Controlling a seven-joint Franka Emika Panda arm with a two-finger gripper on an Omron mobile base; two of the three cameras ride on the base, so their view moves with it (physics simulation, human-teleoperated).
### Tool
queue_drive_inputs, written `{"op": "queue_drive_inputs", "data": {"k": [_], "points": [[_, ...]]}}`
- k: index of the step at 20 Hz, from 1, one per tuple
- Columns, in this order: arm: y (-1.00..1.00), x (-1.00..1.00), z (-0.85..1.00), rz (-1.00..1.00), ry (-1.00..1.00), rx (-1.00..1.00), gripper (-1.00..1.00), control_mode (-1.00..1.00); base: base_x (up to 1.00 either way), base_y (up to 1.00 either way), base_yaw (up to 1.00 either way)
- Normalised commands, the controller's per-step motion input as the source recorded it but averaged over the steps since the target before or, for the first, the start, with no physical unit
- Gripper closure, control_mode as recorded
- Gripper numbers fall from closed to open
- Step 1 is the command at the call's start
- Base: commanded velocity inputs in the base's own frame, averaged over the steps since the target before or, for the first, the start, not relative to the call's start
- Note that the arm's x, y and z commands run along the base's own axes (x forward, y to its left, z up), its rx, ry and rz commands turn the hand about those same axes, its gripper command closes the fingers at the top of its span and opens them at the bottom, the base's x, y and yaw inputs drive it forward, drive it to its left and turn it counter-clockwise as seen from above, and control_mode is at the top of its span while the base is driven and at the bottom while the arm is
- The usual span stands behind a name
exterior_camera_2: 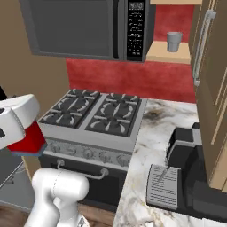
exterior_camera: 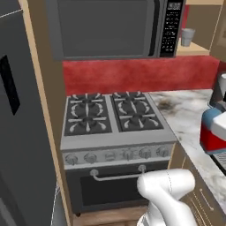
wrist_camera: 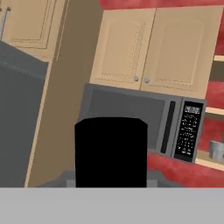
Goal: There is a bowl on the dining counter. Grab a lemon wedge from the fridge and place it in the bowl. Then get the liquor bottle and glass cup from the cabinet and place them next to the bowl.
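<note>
Jaws sit half-closed on the liquor bottle (exterior_camera: 211,140) at the left base view's right edge. In the right base view its red body hangs beside the stove (exterior_camera_2: 95,113); a careless swing could knock it loose. In the hand view, the glass cup (wrist_camera: 215,150) stands on the cabinet (wrist_camera: 208,162) shelf.

Claw (wrist_camera: 110,175) clamped around black-capped bottle (wrist_camera: 110,151)
</note>
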Motion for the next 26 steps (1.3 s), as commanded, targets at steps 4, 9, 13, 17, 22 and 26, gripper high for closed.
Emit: {"op": "queue_drive_inputs", "data": {"k": [4, 9, 13, 17, 22, 26], "points": [[0.00, 0.00, 0.00, 0.00, 0.00, 0.00, 1.00, 1.00, -0.70, 0.59, 0.28], [0.00, 0.00, 0.00, 0.00, 0.00, 0.00, 1.00, 1.00, -0.66, 0.58, 0.36], [0.00, 0.00, 0.00, 0.00, 0.00, 0.00, 1.00, 1.00, -0.72, 0.51, 0.42], [0.00, 0.00, 0.00, 0.00, 0.00, 0.00, 1.00, 1.00, -0.76, 0.49, 0.40], [0.00, 0.00, 0.00, 0.00, 0.00, 0.00, 1.00, 1.00, -0.74, 0.48, 0.39], [0.00, 0.00, 0.00, 0.00, 0.00, 0.00, 1.00, 1.00, -0.52, 0.58, 0.48]]}}
